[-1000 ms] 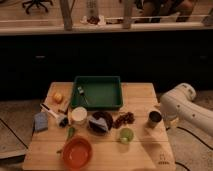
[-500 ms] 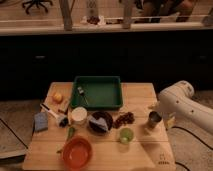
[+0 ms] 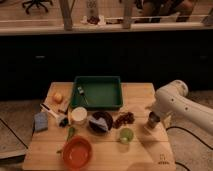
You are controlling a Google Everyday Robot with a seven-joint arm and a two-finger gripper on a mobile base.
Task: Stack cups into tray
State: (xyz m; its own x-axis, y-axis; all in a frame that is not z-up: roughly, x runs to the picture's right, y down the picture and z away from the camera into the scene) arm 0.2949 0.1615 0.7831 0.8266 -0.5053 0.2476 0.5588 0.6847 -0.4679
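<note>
The large round orange bowl (image 3: 76, 151) stands nearest the camera on the light wooden table (image 3: 145, 157). It is not part of this job.

Just beyond it, near the middle of the table, the small pale translucent green cup (image 3: 125, 135) sits upright with nothing touching it. To its right and slightly farther back, near the right edge, stands the small dark grey-brown metallic-looking cup (image 3: 152, 123).

The gripper (image 3: 154, 116), at the end of the white arm (image 3: 172, 102), is directly above the dark cup, at or very close to its rim. The gripper is open, not clamped on the cup.

The step in hand is judged to be taking the dark cup. Recommended procedure:

1. Confirm a centred hold before lifting. The cup looks small and light, so an off-centre grip could tip it.
2. Lift straight up until the base clears the green cup and the dark brown round bowl (image 3: 100, 121). Both lie to the left of this cup.
3. Carry the cup left and back to the dark green rectangular plastic tray with raised sides (image 3: 105, 94). The tray lies at the far middle of the table, well apart from both cups.
4. A small item (image 3: 81, 91) lies in the tray's left part, so set the cup on the bare floor to its right.
5. Keep the cup upright and mouth up, so the green cup can be stacked with it afterwards.
</note>
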